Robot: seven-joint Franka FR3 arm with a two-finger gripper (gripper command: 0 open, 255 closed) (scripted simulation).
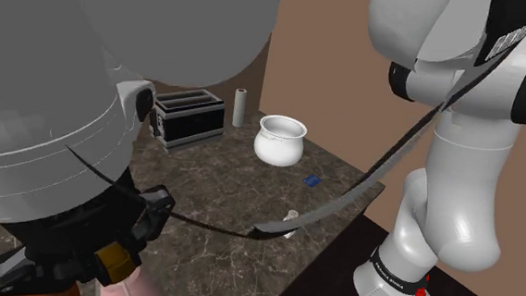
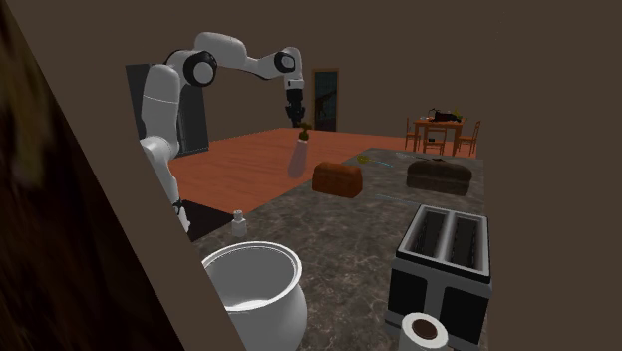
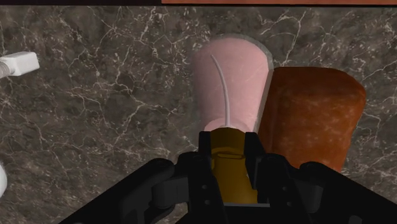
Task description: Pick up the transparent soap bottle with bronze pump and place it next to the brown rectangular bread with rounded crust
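The hand point(image 3: 230, 151) is seen clenched on the bronze pump point(image 3: 229, 175) of the soap bottle point(image 3: 229, 79); the pump is clasped between the two black fingers point(image 3: 205, 158). The bottle's pinkish, see-through body hangs straight below the hand, base toward the dark marbled table point(image 3: 95, 127). Whether the base touches the table cannot be told.

The brown loaf of bread point(image 3: 312, 111) lies on the table just beside the bottle, its rounded crust nearly against the bottle's side. In the second exterior view the bottle is found just to the left of this loaf and slightly farther off, near the table's far edge, with an orange floor point(image 2: 239, 160) behind it. A second, darker loaf point(image 2: 439, 176) lies well apart, to that view's right.

Nearer in that view, a black and silver toaster point(image 2: 444, 254), a white pot point(image 2: 257, 294) and a paper roll point(image 2: 426, 332) stand on the table. A small white bottle point(image 2: 238, 221) stands at the table's left edge, near the arm's stand.
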